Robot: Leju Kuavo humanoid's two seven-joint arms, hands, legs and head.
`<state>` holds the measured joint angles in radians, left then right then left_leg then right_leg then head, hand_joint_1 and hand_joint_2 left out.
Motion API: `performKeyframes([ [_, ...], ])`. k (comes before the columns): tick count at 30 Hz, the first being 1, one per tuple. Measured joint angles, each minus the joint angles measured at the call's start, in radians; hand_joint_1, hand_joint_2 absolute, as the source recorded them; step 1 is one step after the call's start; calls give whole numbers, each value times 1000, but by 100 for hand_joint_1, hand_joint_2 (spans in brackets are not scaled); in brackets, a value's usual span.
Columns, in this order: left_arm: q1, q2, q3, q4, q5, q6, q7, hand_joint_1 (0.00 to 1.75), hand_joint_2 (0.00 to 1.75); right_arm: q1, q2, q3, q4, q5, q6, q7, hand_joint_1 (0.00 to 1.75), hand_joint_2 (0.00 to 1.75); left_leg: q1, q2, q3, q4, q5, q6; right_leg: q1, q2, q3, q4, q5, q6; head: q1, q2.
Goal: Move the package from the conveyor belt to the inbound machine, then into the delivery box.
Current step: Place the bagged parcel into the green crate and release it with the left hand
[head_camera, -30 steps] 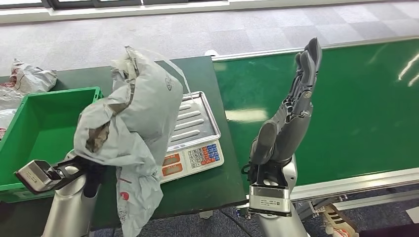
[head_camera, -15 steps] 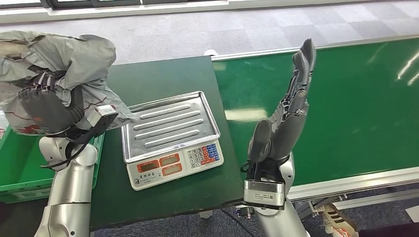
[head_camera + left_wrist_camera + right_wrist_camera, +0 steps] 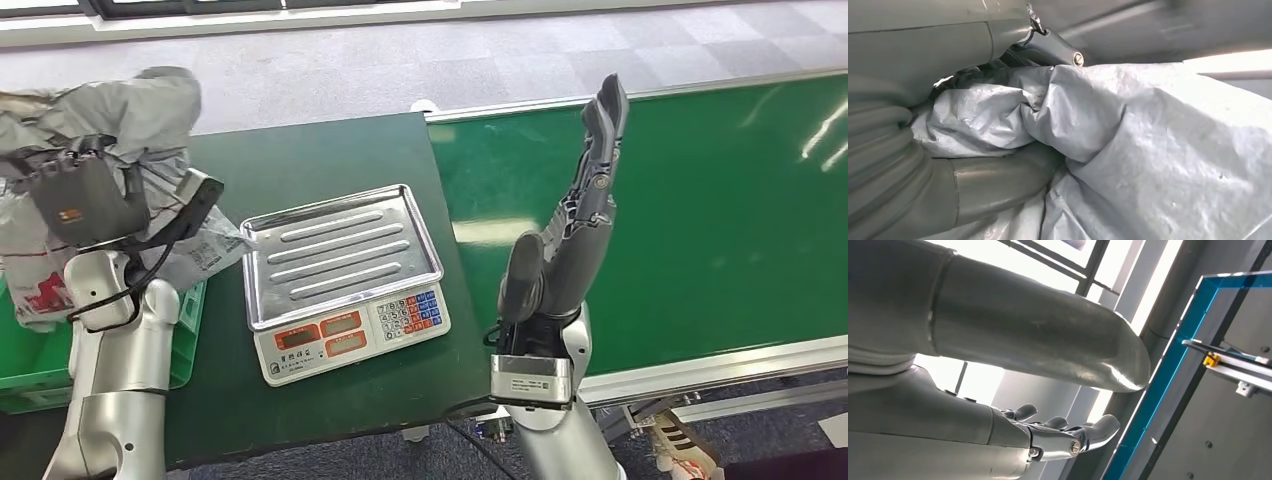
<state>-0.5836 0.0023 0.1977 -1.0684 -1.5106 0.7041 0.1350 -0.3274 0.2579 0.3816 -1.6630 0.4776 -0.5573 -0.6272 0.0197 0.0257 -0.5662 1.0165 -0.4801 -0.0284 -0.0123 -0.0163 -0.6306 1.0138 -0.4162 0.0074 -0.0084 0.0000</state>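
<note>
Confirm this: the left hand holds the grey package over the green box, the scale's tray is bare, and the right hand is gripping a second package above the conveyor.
Not quite. The head view shows the right hand raised with fingers straight, holding nothing. The rest stands: left hand holds the grey package over the green box; the scale's tray is bare.

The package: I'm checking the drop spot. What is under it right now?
The left hand holds the package up over the green box at the table's left edge. The package and arm cover most of the box's inside.
</note>
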Motion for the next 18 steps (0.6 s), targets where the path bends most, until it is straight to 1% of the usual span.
performKeyframes([
  [1,-13,43,-55,25,-1,0,142,175,175,-2,0,1,4,-2,-1,0,0,0,0,1,0,0,0,0,0,1,-1,0,0,-1,0,0],
  [2,-31,86,-118,60,-1,-1,262,175,175,-5,0,2,8,-3,-3,0,0,0,0,1,0,0,0,0,1,1,-1,0,1,-1,0,0],
  [3,-54,122,-182,111,-2,-5,346,175,175,-6,0,4,12,-3,-4,1,0,0,0,-1,-1,0,1,-1,1,-1,-1,0,1,-1,0,0],
  [4,-82,151,-237,175,-2,-15,395,175,175,-7,0,5,15,-3,-5,0,0,0,0,-4,-1,0,2,-1,1,-4,0,0,0,-1,0,0],
  [5,-109,171,-275,251,-1,-36,419,175,175,-7,0,6,16,-2,-4,0,0,0,0,-7,-1,0,3,-1,1,-6,1,0,0,-1,0,0],
  [6,-131,183,-295,326,0,-61,433,175,175,-6,0,7,16,-1,-1,0,0,0,0,-7,-2,0,4,-1,0,-7,2,0,1,-2,0,0],
  [8,-154,207,-299,452,10,-107,453,175,175,-3,0,9,16,2,8,1,0,0,0,-1,-2,-1,4,-1,0,-2,-1,1,3,-3,0,0],
  [9,-157,218,-292,496,20,-118,459,170,175,0,0,10,15,3,13,3,0,0,0,3,-2,-1,3,-2,0,2,-3,1,4,-3,0,0],
  [10,-159,230,-282,535,35,-123,460,126,175,3,0,10,15,5,18,6,0,0,0,7,-2,-1,3,-2,0,5,-4,1,5,-4,0,0],
  [12,-162,247,-251,598,73,-124,454,39,87,8,-1,10,11,11,31,16,0,0,0,8,-3,-1,3,-2,0,6,-5,1,5,-4,0,0],
  [13,-160,254,-229,623,91,-118,448,0,44,9,-1,10,9,14,37,20,0,0,0,7,-3,-1,3,-2,0,6,-6,1,5,-4,0,0],
  [14,-157,259,-207,643,106,-107,439,0,0,10,-1,10,6,17,43,24,0,0,0,7,-3,-1,3,-2,0,6,-6,1,5,-4,0,0],
  [18,-133,271,-117,670,141,-27,385,0,0,14,0,10,-2,25,51,33,0,0,0,7,-4,-1,3,-2,1,6,-6,1,4,-4,0,0],
])
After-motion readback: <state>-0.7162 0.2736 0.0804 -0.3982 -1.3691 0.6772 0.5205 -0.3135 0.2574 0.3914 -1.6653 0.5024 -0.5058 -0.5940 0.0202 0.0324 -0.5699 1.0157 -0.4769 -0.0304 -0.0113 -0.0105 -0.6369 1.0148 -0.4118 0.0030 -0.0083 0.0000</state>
